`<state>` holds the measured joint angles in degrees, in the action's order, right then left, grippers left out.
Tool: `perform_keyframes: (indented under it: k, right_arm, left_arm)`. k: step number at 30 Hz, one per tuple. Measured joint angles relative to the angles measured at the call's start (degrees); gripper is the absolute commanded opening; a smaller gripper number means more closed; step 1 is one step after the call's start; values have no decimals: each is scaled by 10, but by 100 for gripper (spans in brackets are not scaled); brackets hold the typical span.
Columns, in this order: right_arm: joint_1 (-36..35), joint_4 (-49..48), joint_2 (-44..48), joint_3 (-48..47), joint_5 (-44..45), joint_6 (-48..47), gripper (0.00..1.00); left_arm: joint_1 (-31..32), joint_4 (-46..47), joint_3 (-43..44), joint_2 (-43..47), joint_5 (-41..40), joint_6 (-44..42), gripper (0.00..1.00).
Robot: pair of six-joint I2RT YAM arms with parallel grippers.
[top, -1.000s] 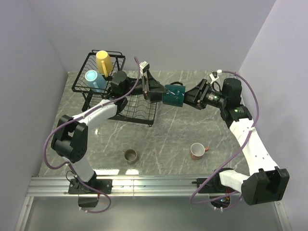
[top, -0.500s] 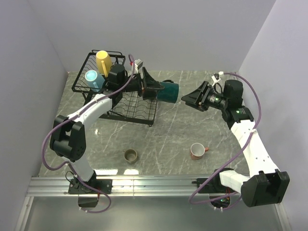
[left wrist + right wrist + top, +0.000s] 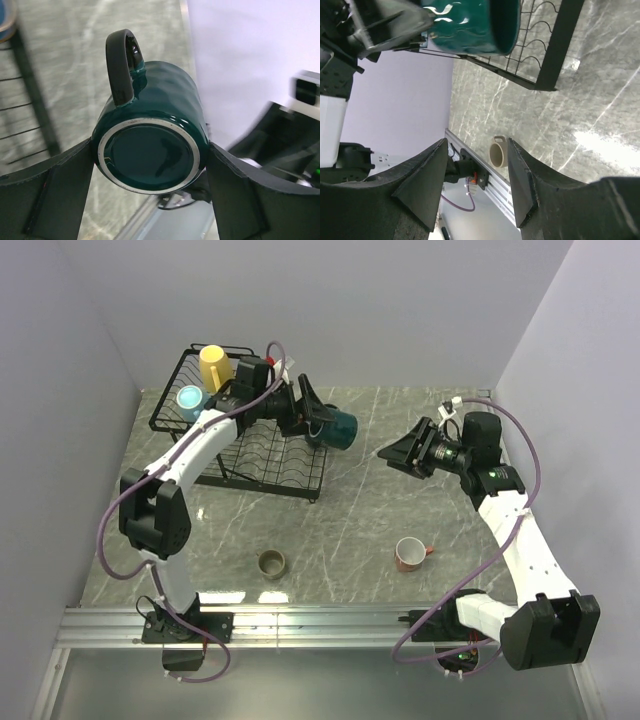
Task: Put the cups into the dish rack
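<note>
The rack (image 3: 170,388) stands at the table's (image 3: 340,510) far left. Its raised basket holds the yellow mug (image 3: 212,366) and, nearer, the blue mug (image 3: 189,399), mouth up. The plate tray (image 3: 270,458) sits below and to the right of the basket.

The left arm reaches over the rack. The left gripper (image 3: 316,420) is clamped on the teal mug (image 3: 150,135), its fingers (image 3: 65,190) spread wide and pressed on opposite sides of the body near the base. The mug lies on its side in the air by the tray's far right edge, base toward the wrist, mouth pointing away to the right. In the left wrist view its handle sticks upward.

On the table near the arm bases, the olive mug (image 3: 271,563) stands upright, well apart from the rack. Further right, the red mug (image 3: 408,553) stands upright too, handle to the right.

The right gripper (image 3: 392,456) hangs above the table, right of the teal mug and clear of it, pointing toward it. Its fingers (image 3: 425,185) stand apart with nothing between them; its wrist view looks past them at the teal mug, the rack's edge and the olive mug.
</note>
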<state>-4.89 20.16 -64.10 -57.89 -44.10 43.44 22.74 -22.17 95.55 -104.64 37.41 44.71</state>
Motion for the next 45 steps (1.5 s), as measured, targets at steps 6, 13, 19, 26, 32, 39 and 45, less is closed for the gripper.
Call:
perform_keyframes:
  k: [6, 13, 19, 26, 32, 39, 45]
  right_arm:
    - [3, 7, 0, 1, 2, -10, 57]
    - [4, 11, 3, 7, 4, -14, 57]
    - [7, 18, 9, 14, 6, -19, 57]
    - [8, 22, 18, 30, 10, -20, 57]
    - [8, 36, 25, 31, 10, -26, 56]
    - [8, 69, 44, 31, 15, -37, 56]
    - [8, 104, 57, 31, 28, -50, 56]
  left_arm:
    - [2, -85, 37, -41, -67, -47, 0]
    - [27, -190, 163, -96, -170, -110, 0]
    - [43, -239, 220, -97, -239, -152, 0]
    - [44, -286, 221, -97, -320, -188, 0]
    - [49, -297, 195, -96, -359, -200, 0]
    - [67, -293, 189, -97, -379, -205, 0]
    - [83, -283, 189, -119, -408, -216, 0]
